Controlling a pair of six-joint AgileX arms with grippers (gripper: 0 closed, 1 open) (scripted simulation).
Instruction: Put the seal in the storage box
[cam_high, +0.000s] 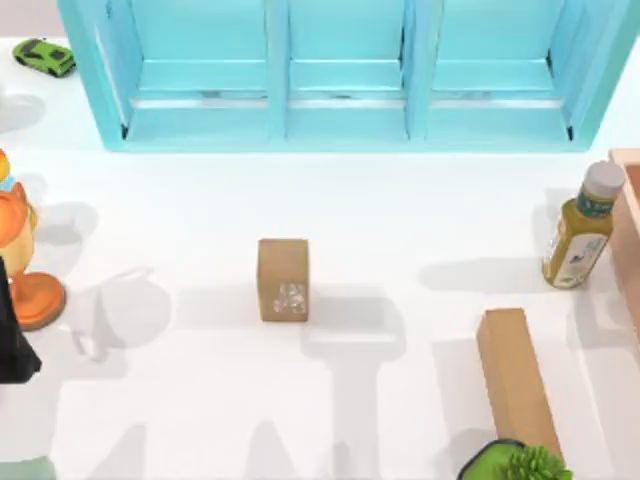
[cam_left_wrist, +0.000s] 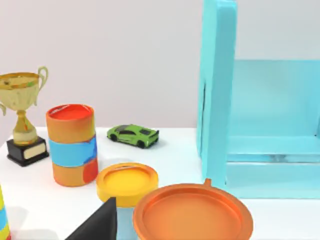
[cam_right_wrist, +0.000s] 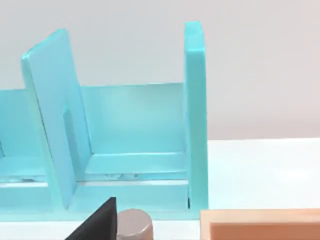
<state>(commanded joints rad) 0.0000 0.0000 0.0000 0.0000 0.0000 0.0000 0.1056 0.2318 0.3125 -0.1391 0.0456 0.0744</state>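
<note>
The seal (cam_high: 283, 280), a small tan-brown block with a whitish speckled mark, stands upright alone near the table's middle. The storage box (cam_high: 345, 130) is a wide turquoise box with three compartments along the far edge; its walls also appear in the left wrist view (cam_left_wrist: 217, 75) and the right wrist view (cam_right_wrist: 195, 100). My left arm is a black shape at the table's left edge (cam_high: 12, 335), far from the seal. A black part of my left gripper (cam_left_wrist: 97, 225) and of my right gripper (cam_right_wrist: 100, 222) shows in each wrist view.
At the right stand a yellow-green bottle (cam_high: 580, 230), a long wooden block (cam_high: 515, 380), a potted plant (cam_high: 515, 462) and an orange-brown box edge (cam_high: 630, 230). At the left are a green toy car (cam_high: 43, 56), an orange dish (cam_left_wrist: 192, 212), cans (cam_left_wrist: 72, 145) and a trophy (cam_left_wrist: 21, 115).
</note>
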